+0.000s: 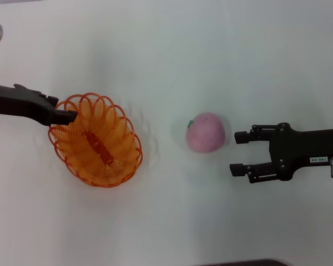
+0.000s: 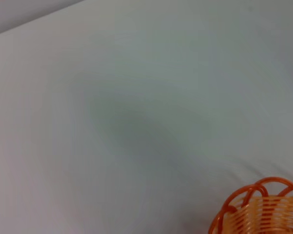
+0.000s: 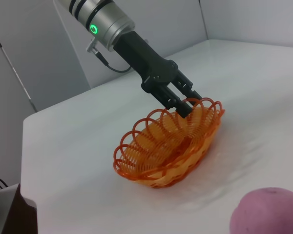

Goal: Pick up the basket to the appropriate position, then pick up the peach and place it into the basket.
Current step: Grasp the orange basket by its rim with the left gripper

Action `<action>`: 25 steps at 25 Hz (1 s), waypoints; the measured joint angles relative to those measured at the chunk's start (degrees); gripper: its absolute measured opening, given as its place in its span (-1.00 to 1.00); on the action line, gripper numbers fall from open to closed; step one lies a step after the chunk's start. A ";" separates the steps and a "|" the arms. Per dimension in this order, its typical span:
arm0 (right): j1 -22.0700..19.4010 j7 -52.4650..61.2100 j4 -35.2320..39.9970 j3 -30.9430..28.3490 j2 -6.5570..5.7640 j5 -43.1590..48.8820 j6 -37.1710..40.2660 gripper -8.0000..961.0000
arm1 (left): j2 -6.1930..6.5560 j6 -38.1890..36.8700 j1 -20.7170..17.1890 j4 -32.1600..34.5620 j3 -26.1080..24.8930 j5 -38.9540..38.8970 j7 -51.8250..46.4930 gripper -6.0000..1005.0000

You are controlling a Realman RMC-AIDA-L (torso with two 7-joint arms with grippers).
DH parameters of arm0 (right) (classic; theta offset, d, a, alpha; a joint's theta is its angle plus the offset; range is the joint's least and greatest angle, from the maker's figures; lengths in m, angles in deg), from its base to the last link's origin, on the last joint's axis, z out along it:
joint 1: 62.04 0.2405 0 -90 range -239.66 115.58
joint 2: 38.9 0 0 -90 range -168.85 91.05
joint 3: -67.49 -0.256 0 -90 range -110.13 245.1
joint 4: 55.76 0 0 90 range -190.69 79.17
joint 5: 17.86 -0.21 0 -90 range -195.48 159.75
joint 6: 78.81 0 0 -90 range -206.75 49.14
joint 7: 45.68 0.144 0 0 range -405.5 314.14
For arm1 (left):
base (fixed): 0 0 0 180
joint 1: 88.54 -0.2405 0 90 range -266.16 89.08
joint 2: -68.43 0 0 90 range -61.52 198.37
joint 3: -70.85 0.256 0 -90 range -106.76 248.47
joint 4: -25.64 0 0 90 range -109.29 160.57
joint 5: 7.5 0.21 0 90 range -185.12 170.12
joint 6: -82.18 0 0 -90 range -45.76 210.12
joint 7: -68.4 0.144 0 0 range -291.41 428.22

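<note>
The orange basket (image 1: 100, 149) is at the left of the white table, resting flat, with my left gripper at its rim but not yet holding it. My left gripper (image 1: 66, 116) is part open at that rim; the right wrist view shows its fingers (image 3: 188, 105) at the scalloped edge of the basket (image 3: 161, 146). A bit of the basket's rim (image 2: 259, 204) shows in the left wrist view. The pink peach (image 1: 206, 132) lies right of centre and also shows in the right wrist view (image 3: 268, 212). My right gripper (image 1: 234, 151) is open and empty, just right of the peach, without touching it.
The white table (image 1: 166, 55) has a soft, slightly wrinkled cover. Grey wall panels (image 3: 49, 63) stand beyond the table's far edge in the right wrist view. A dark object (image 1: 244, 262) shows at the table's near edge.
</note>
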 joint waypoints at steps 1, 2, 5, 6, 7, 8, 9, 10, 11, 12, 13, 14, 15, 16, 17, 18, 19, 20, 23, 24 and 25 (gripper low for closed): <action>0.00 0.00 0.01 0.00 0.00 0.00 -0.04 0.77 | 0.00 0.00 -0.02 -0.08 0.05 0.00 0.00 0.03; 0.00 -0.02 0.01 0.00 -0.01 0.00 -0.06 0.77 | 0.00 0.00 -0.03 -0.18 0.13 0.00 0.00 0.03; 0.00 -0.13 0.03 0.00 -0.01 0.00 -0.08 0.77 | -0.03 0.01 -0.10 -0.39 0.35 0.14 0.00 0.01; 0.00 -0.16 0.03 0.00 -0.01 0.00 -0.09 0.77 | -0.09 0.05 -0.12 -0.43 0.38 0.28 0.00 0.01; 0.00 -0.16 0.03 0.00 -0.01 0.00 -0.10 0.77 | -0.15 0.08 -0.14 -0.47 0.39 0.47 -0.02 0.01; 0.00 -0.18 0.03 0.00 -0.01 0.00 -0.10 0.77 | -0.27 0.09 -0.14 -0.55 0.45 0.70 -0.05 0.00; 0.00 -0.21 0.03 0.00 -0.01 0.00 -0.12 0.77 | -0.36 0.09 -0.12 -0.62 0.57 0.91 -0.08 0.00; 0.00 -0.25 0.03 0.00 -0.01 0.00 -0.14 0.77 | -0.45 0.09 -0.11 -0.68 0.74 1.06 -0.11 -0.01; 0.00 -0.31 0.03 0.00 -0.01 0.00 -0.16 0.77 | -0.49 0.09 -0.09 -0.69 0.90 1.12 -0.13 -0.01; 0.00 -0.35 0.03 0.00 -0.01 0.00 -0.19 0.77 | -0.52 0.03 -0.07 -0.68 1.15 1.14 -0.17 -0.05; 0.00 -0.35 0.03 0.00 -0.01 0.00 -0.21 0.77 | -0.53 -0.03 -0.07 -0.67 1.29 1.15 -0.18 -0.09; 0.00 -0.35 0.03 0.00 -0.01 0.00 -0.23 0.77 | -0.59 -0.11 -0.07 -0.54 1.42 1.15 -0.19 -0.13; 0.00 -0.36 0.03 0.00 -0.01 0.00 -0.25 0.77 | -0.64 -0.15 -0.13 -0.37 1.54 1.16 -0.19 -0.17; 0.00 -0.36 0.03 0.00 -0.01 0.00 -0.27 0.77 | -0.71 -0.12 -0.26 -0.16 1.67 1.17 -0.19 -0.21; 0.00 -0.36 0.03 0.00 -0.01 0.00 -0.29 0.77 | -0.75 -0.06 -0.36 -0.01 1.77 1.17 -0.22 -0.24; 0.00 -0.36 0.03 0.00 -0.01 0.00 -0.29 0.77 | -0.77 0.00 -0.41 0.11 1.85 1.17 -0.27 -0.28; -0.01 -0.36 0.03 -0.01 0.00 0.00 -0.29 0.77 | -0.77 -0.02 -0.44 0.12 1.86 1.17 -0.33 -0.32; -0.02 -0.35 0.03 -0.03 0.02 0.00 -0.29 0.77 | -0.78 -0.09 -0.45 0.15 1.87 1.18 -0.39 -0.36; -0.07 -0.37 0.03 -0.35 0.06 0.00 -0.31 0.77 | -0.79 -0.33 -0.40 0.25 1.88 1.20 -0.47 -0.49; -0.08 -0.37 0.03 -0.40 0.07 0.00 -0.33 0.77 | -0.79 -0.36 -0.41 0.32 1.83 1.21 -0.53 -0.54; -0.09 -0.37 0.03 -0.44 0.07 0.00 -0.36 0.77 | -0.79 -0.39 -0.42 0.37 1.74 1.21 -0.65 -0.60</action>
